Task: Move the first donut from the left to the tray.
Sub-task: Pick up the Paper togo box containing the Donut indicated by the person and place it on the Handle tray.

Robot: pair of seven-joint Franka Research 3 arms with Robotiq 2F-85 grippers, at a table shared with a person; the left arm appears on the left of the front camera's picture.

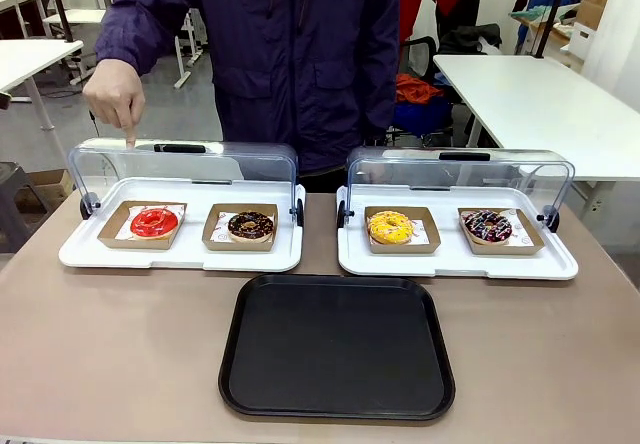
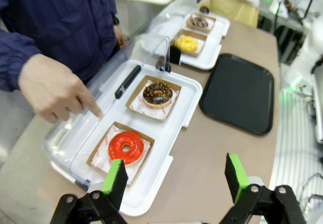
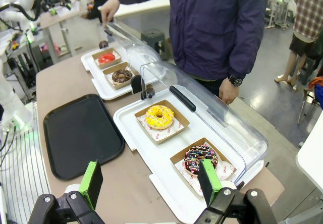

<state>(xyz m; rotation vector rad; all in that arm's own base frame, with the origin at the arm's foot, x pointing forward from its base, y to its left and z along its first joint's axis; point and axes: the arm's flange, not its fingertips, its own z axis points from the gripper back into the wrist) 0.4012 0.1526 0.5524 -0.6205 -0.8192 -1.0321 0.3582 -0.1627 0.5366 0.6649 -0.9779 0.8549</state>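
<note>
Left wrist view: left claw (image 2: 175, 173) spread, empty, still far from red glazed donut (image 2: 126, 147).
Grip: straddle its cardboard holder (image 2: 101, 147), sparing the glaze.
Avoid: pointing hand (image 2: 55, 90), clear lid (image 2: 146, 47).

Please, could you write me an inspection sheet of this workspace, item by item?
surface: brown table, bearing three trays.
job's things: red donut in a cardboard holder, left white tray, clear lid raised; black tray nearer the robot, at the middle.
clutter: chocolate donut, yellow donut, sprinkled donut, in holders.
grippers: left gripper open, still far from the red donut; right gripper open, far from the sprinkled donut.
cables: thin wires beside the table.
surroundings: person opposite, hand pointing down at the clear lid; white tables behind.
</note>
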